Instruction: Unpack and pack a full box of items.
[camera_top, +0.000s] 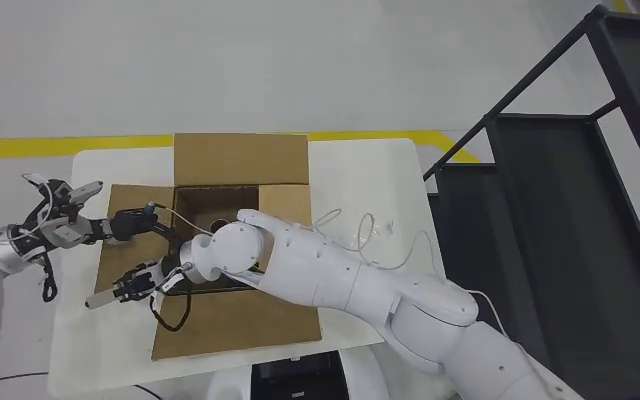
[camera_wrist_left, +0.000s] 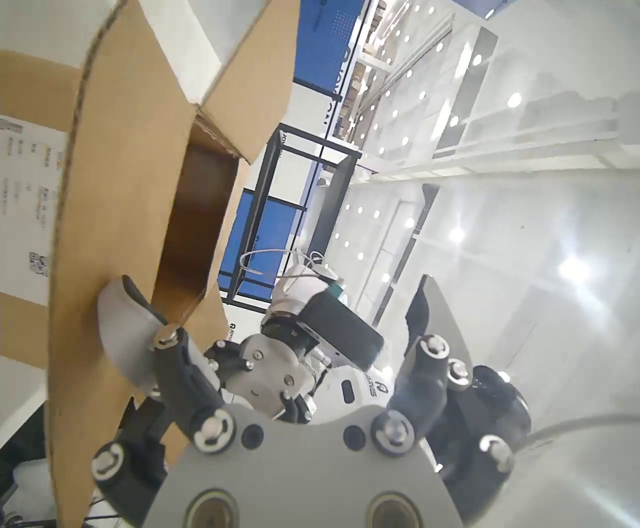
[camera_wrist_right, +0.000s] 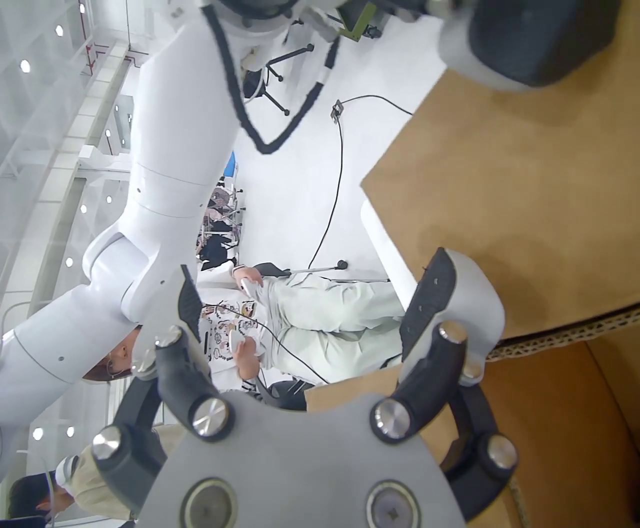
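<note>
Left gripper (camera_wrist_left: 275, 300) gapes wide — one finger (camera_wrist_left: 120, 325) touching the box flap (camera_wrist_left: 125, 175).

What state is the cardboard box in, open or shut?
Open: the box has its flaps spread outward over the table, its dark inside showing.

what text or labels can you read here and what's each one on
Label on the box flap: rows of small print and a code, too blurred to read.
Blue sign in the room behind: pale letters, turned and cut off, not readable.
</note>
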